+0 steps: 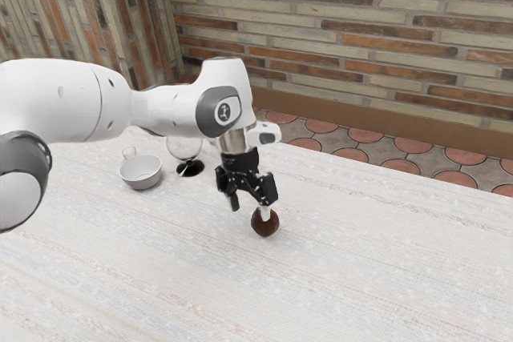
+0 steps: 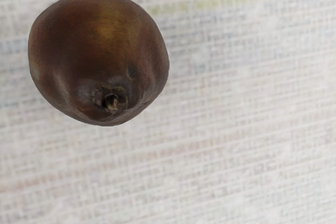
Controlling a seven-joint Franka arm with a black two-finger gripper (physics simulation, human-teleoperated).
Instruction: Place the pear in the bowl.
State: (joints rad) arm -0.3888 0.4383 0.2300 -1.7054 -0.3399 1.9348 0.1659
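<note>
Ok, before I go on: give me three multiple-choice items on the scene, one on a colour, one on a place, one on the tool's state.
1. What colour is the bowl?
A) red
B) pale grey
C) black

2. Where is the pear?
A) on the table
B) in the bowl
C) held up by the tool

3. How does the tool stand?
A) shut, empty
B) shut on the pear
C) open

Key:
1: B, its wall and inside look pale grey in the exterior view.
2: A, the exterior view shows it on the tabletop, away from the bowl.
3: C, the fingers stand well apart in the exterior view.
</note>
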